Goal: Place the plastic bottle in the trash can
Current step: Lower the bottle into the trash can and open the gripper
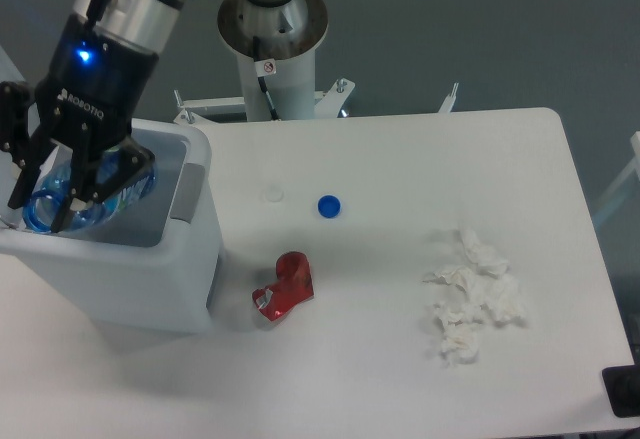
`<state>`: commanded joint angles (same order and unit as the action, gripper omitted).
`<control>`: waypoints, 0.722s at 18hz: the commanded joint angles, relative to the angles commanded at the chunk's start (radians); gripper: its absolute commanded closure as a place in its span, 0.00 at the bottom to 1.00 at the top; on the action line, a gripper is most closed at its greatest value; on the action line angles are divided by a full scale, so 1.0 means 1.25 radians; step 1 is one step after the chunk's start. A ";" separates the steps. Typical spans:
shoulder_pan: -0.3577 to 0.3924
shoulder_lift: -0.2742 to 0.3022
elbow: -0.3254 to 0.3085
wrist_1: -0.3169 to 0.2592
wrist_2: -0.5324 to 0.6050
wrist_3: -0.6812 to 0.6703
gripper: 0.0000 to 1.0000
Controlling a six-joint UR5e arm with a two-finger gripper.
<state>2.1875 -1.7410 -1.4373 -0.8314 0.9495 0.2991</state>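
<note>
Bottle and bin first: I hold the plastic bottle point(85, 191) in my end effector point(62, 184), with the dark fingers point(88, 174) closed across its clear blue-tinted body. It lies roughly on its side in my grip, tilted, with the rounded blue end toward the near left. I hang over the open mouth of the trash can point(150, 269), which stands at the left of the bench point(400, 349). The bottle looks to sit about level with the rim, partly inside the opening, though from this high view I cannot say how deep it reaches. The bin's grey handle panel faces right, toward the middle of the bench.

On the white surface, right of the bin, a small blue cap point(328, 204) lies alone. Nearer than it, and a little to the left, a crushed red can point(286, 285) rests on its side, close to the bin but apart from it. Farther right, a heap of crumpled white tissue point(474, 294) sits well apart from both. At the far edge of the bench stands my arm's round grey base point(272, 34), on its white post.
</note>
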 joint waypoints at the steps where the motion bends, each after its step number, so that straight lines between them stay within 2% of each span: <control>1: 0.000 -0.001 0.001 0.000 0.000 0.000 0.90; 7: -0.002 -0.021 0.000 0.006 0.000 0.022 0.83; 10: -0.002 -0.021 0.001 0.006 0.000 0.039 0.58; 12: -0.002 -0.020 0.001 0.006 0.000 0.053 0.36; 13: -0.002 -0.018 0.001 0.006 -0.001 0.053 0.07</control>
<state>2.1844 -1.7641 -1.4358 -0.8237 0.9480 0.3651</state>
